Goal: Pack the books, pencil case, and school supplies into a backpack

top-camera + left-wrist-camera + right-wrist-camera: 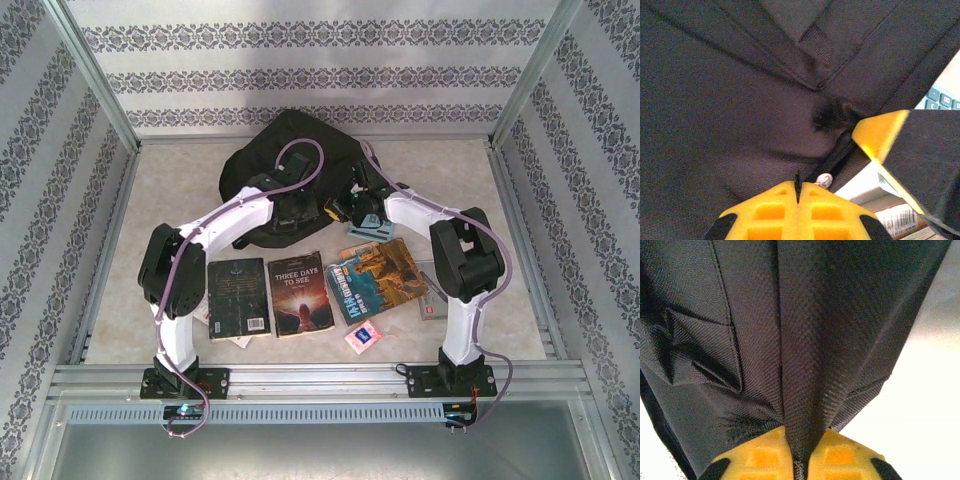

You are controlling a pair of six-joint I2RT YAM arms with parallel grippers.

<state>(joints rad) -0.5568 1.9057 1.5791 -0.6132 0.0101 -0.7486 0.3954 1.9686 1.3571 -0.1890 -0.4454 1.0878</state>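
Observation:
The black backpack lies at the back middle of the table. My left gripper is shut against its fabric, pinching a thin black strip beside the silver zip slider. My right gripper is shut on a raised fold of the backpack's cloth. Three books lie in a row near the front: black, brown "Three Days to See" and blue-and-orange. A light blue button box sits by the right gripper, and a pink-and-white packet lies in front. The pencil case is out of view.
Patterned walls and metal rails enclose the table. A small flat item lies next to the right arm's upright link. A white cover with a barcode shows below the backpack's edge in the left wrist view.

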